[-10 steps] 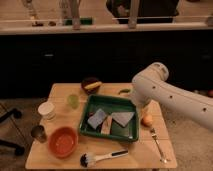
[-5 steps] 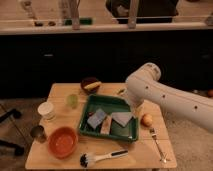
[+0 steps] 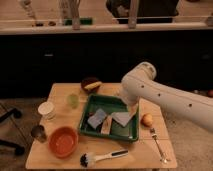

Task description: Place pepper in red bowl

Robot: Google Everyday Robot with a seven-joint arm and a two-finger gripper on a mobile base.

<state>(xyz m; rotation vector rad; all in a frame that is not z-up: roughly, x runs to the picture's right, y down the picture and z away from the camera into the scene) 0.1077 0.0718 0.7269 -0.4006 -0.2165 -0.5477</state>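
**Wooden table (image 3: 145, 152), robot arm (image 3: 170, 97) over green tray (image 3: 85, 120)**

The gripper (image 3: 131, 111) hangs at the tray's far right, jaws wide apart, nothing seen in them. The red bowl (image 3: 63, 141) sits front-left; the pepper cannot be made out.

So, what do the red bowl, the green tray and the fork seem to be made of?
Red bowl: probably plastic, though glazed ceramic is possible; it has an even orange-red colour, a thick rim and a soft sheen. Green tray: likely plastic, judging by its uniform colour and rounded, moulded rim. Fork: metal, by its pale silvery look. The gripper hangs over the tray's right part.
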